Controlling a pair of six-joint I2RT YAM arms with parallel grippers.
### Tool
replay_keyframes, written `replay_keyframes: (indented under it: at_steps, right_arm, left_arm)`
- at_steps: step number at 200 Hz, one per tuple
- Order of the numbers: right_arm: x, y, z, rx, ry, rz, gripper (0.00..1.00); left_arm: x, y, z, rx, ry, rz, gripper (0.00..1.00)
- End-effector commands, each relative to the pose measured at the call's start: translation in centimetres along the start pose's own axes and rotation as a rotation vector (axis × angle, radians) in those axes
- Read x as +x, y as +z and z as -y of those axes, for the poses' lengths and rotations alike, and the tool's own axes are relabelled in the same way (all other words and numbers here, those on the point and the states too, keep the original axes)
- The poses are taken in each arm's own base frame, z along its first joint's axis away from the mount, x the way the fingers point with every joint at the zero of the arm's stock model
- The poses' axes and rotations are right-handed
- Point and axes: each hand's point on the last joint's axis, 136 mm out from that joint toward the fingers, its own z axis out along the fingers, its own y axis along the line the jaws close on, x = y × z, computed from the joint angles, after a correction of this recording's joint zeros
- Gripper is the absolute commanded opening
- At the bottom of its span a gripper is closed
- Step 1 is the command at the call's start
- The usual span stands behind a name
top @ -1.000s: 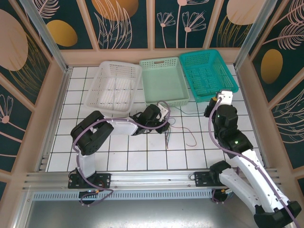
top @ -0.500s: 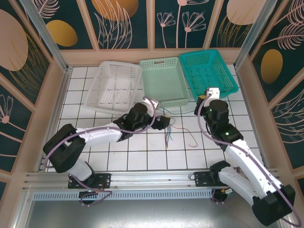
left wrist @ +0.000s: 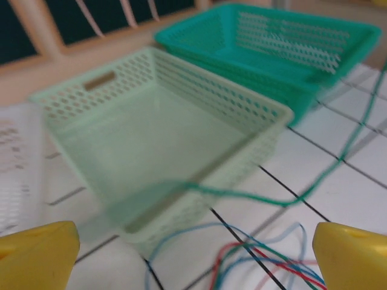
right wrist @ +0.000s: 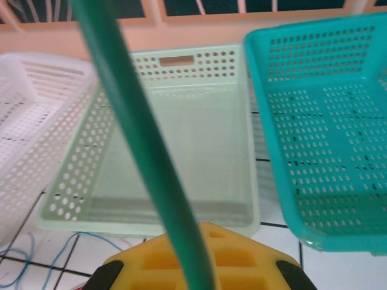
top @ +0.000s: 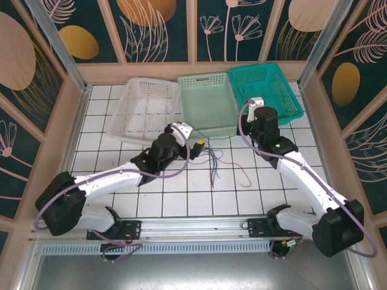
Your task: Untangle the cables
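Green wire is the one in play. The right gripper is clamped shut on a green cable, which rises from its fingers toward the upper left of the right wrist view. The left gripper is spread wide and holds nothing, hovering well above the cables on the tiles at the centre of the top view, below the pale green basket. There the strands fan from upper left down to lower right. The step looks like drawing the green strand free of the bundle. Next, the left fingers would probably need to pin the remaining strands.
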Motion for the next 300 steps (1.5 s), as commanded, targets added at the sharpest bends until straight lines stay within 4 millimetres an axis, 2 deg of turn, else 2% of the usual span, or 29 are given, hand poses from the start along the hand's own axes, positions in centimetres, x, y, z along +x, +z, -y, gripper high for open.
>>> replay_keyframes:
  at_steps: [1, 40, 61, 87, 102, 120, 140, 172, 201, 218, 229, 252, 270, 300]
  right_arm:
    - [-1.0, -0.3, 2.0, 0.088, 0.048, 0.013, 0.00]
    - [-1.8, 0.2, 1.1, 0.015, 0.126, 0.044, 0.00]
    - [-3.3, 0.6, -0.8, -0.092, 0.171, 0.075, 0.00]
    - [-5.3, 1.5, -3.6, -0.243, 0.198, 0.091, 0.00]
    - [-6.3, 2.5, -5.3, -0.321, 0.194, 0.076, 0.00]
    - [-6.5, 4.7, -7.1, -0.389, 0.171, 0.019, 0.00]
    - [-6.4, 6.6, -9.0, -0.425, 0.136, -0.032, 0.00]
    - [-5.9, 8.0, -12.1, -0.497, 0.089, -0.071, 0.00]
    - [-5.1, 9.0, -13.5, -0.500, 0.043, -0.124, 0.00]
    - [-4.9, 9.1, -14.3, -0.517, 0.028, -0.141, 0.00]
    - [-4.6, 9.0, -14.7, -0.526, 0.018, -0.147, 0.00]
    - [-4.7, 8.2, -15.8, -0.569, 0.014, -0.150, 0.00]
    - [-4.9, 7.1, -16.5, -0.617, 0.015, -0.148, 0.00]
    - [-5.4, 5.3, -16.8, -0.667, 0.027, -0.134, 0.00]
  left_arm:
    - [-3.0, -2.7, -3.8, -0.179, -0.071, 0.178, 0.99]
    - [-2.1, -4.9, -6.8, -0.325, -0.176, 0.203, 0.99]
    - [-1.8, -6.4, -8.8, -0.430, -0.229, 0.217, 0.99]
    - [-1.7, -9.9, -12.3, -0.618, -0.337, 0.281, 0.99]
    - [-1.3, -12.0, -13.7, -0.677, -0.392, 0.322, 0.99]
    - [-0.9, -13.4, -14.5, -0.674, -0.435, 0.352, 0.99]
    - [-2.3, -13.1, -12.8, -0.521, -0.359, 0.351, 0.99]
    - [-5.5, -10.4, -6.4, -0.176, -0.007, 0.264, 0.99]
    - [-8.0, -9.0, -3.2, -0.034, 0.193, 0.244, 0.99]
    - [-8.8, -7.6, -1.5, 0.041, 0.261, 0.224, 0.99]
    - [-8.9, -6.3, -0.8, 0.066, 0.275, 0.200, 0.98]
    - [-7.8, -3.0, 0.7, 0.120, 0.281, 0.105, 0.94]
    - [-6.6, -0.8, 0.7, 0.102, 0.266, 0.040, 0.92]
    - [-4.8, 1.3, 0.8, 0.118, 0.245, -0.029, 0.91]
